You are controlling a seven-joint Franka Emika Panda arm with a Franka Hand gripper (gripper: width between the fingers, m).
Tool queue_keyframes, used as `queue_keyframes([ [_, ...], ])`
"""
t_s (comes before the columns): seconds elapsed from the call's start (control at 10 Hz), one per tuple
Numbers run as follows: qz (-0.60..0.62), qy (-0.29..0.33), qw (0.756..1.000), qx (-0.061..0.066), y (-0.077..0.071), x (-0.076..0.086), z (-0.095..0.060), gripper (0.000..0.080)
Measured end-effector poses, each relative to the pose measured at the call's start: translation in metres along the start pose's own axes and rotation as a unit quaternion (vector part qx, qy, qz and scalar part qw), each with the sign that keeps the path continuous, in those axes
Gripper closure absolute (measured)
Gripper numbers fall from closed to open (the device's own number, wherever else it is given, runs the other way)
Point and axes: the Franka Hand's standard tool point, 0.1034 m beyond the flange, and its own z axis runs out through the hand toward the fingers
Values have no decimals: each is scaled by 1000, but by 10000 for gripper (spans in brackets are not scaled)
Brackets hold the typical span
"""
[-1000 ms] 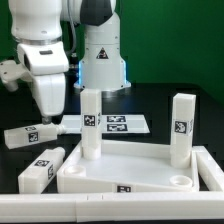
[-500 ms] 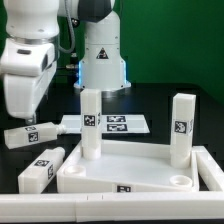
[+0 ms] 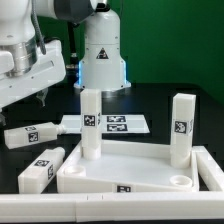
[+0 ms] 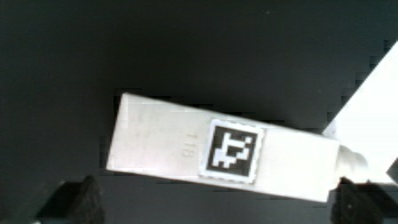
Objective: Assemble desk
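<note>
Exterior view shows the gripper [image 3: 40,96] tilted at about ten o'clock of the scene, well above the table. A second ago it hung pointing straight down just over the loose leg [image 3: 28,135]; half a second ago it was already moving. That leg has not moved: it lies flat at nine o'clock of the tabletop [image 3: 135,172], tag up. The jaws stand wide apart with nothing between them, so the move carried no part.

Two legs [image 3: 90,120] [image 3: 182,125] stand upright in the tabletop's sockets, at roughly ten and two o'clock of it. Another loose leg [image 3: 40,167] lies at eight o'clock, close by the tabletop's edge. The marker board [image 3: 118,124] sits behind at twelve o'clock.

Wrist view looks down on a lying leg [image 4: 214,145], probably the same one, with both fingertips [image 4: 75,197] clear of it.

My reading: half the legs are seated, and the turn lines the gripper up over the third leg, still to be grasped, perhaps from a new angle
</note>
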Motion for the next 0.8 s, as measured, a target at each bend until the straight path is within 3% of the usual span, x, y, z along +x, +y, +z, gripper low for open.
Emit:
queue_keyframes([
  [0.3,111,5,994,6,1,3,1,150],
  [0.4,206,3,979,14,12,5,2,150],
  [0.5,301,3,953,28,15,9,6,150],
  [0.7,436,-10,896,83,10,8,24,150],
  [0.8,437,-9,896,81,13,8,27,150],
])
